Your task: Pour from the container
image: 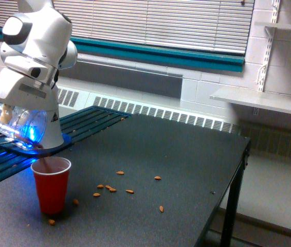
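The jar (pixel 14 123) is clear, rounded plastic, tipped on its side with its mouth down toward the red cup (pixel 51 183), above the worktop (pixel 186 170) near its left edge. Blue light glows through it. The gripper (pixel 4 117) grasps the jar, though its fingers are mostly hidden. Nuts (pixel 109 188) lie scattered beside the cup.
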Tool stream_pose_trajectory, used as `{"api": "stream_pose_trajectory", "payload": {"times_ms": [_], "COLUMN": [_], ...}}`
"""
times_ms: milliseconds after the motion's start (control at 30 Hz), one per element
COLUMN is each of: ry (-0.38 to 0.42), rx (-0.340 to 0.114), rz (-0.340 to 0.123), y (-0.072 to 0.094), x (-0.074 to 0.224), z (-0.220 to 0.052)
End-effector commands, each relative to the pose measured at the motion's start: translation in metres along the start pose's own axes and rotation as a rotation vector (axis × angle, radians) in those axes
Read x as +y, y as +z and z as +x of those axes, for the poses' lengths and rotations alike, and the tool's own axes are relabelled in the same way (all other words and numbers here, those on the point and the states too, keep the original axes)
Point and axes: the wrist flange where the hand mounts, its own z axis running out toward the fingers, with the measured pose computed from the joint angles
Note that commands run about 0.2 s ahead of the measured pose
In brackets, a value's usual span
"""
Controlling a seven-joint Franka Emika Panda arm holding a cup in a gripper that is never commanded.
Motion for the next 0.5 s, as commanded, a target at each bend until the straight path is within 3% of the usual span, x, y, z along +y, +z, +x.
{"api": "stream_pose_trajectory", "payload": {"times_ms": [33,500], "ry": [0.005,0.026], "rx": [0.001,-0.016], "rz": [-0.024,-0.001], "y": [-0.0074,-0.0087], "x": [0.0011,-0.001], "z": [0.0022,-0.0027]}}
